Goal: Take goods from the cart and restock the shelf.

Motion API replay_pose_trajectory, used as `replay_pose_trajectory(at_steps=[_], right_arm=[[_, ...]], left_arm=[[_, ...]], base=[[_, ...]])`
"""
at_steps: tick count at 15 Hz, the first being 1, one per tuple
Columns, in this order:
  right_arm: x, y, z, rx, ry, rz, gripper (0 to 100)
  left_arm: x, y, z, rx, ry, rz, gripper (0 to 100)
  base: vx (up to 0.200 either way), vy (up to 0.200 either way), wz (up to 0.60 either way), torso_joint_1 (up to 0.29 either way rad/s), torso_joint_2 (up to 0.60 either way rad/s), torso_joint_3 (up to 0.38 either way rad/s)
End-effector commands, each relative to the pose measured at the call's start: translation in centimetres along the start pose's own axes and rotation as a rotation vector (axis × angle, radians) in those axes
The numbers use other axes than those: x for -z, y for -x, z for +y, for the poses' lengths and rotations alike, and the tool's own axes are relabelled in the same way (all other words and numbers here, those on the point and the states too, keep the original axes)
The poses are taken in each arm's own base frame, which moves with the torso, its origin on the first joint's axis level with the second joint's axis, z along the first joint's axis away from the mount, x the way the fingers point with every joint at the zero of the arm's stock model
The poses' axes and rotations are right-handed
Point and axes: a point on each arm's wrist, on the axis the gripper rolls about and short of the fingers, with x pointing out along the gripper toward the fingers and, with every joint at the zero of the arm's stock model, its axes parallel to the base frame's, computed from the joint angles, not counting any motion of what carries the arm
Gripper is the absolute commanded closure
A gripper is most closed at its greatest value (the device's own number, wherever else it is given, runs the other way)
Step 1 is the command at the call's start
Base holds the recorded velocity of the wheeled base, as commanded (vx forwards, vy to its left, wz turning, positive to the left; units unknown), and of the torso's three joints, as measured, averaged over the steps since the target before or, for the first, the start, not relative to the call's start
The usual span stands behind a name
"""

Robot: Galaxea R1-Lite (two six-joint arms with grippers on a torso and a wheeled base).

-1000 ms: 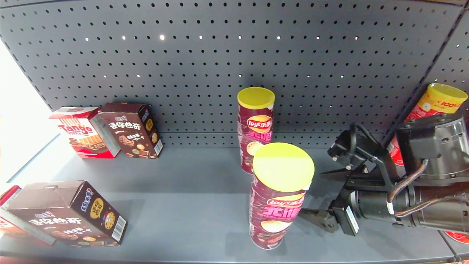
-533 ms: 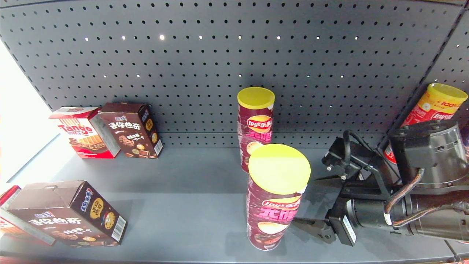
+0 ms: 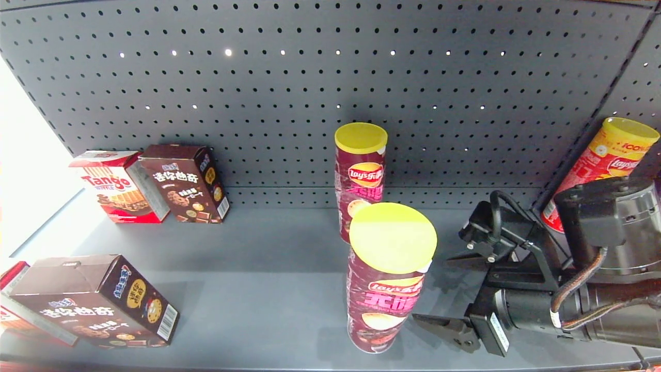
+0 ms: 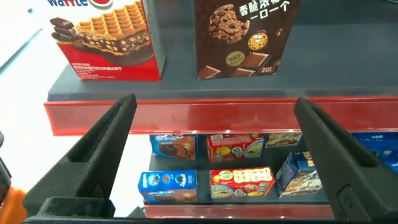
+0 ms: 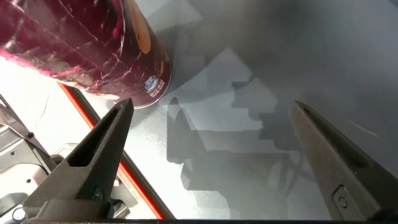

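We are looking at a dark grey metal shelf with a perforated pegboard back; its floor is smooth and matte. The front chip can, a glossy maroon cylinder with a flat yellow plastic lid, is standing upright near the shelf's front edge. Its long axis is vertical and its lid is pointing up, directly before a matching rear can by the pegboard. The right claw, black with tapered wedge fingers, is sitting just right of the front can, jaws spread wide and holding nothing. The left claw is likewise gaping empty, facing the shelf's red front strip under cardboard snack boxes. Since a second ago the right claw has shifted only slightly, staying close beside the can, which has settled slightly left.
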Motion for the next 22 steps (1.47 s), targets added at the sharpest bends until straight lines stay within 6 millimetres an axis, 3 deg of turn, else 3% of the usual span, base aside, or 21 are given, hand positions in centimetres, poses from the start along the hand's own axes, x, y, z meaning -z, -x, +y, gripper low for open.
replay_pose_trajectory(at_steps=[1, 22], right_arm=[[-0.1, 0.1, 0.1, -0.002, 0.004, -0.004, 0], [-0.8, -1.2, 0.8, -0.035, 0.019, -0.001, 0]], left_arm=[[0.0, 0.0, 0.0, 0.0, 0.0, 0.001, 0], [0.0, 0.0, 0.0, 0.0, 0.002, 0.001, 0]], base=[[0.0, 0.0, 0.0, 0.0, 0.0, 0.0], [0.0, 0.0, 0.0, 0.0, 0.0, 0.0]])
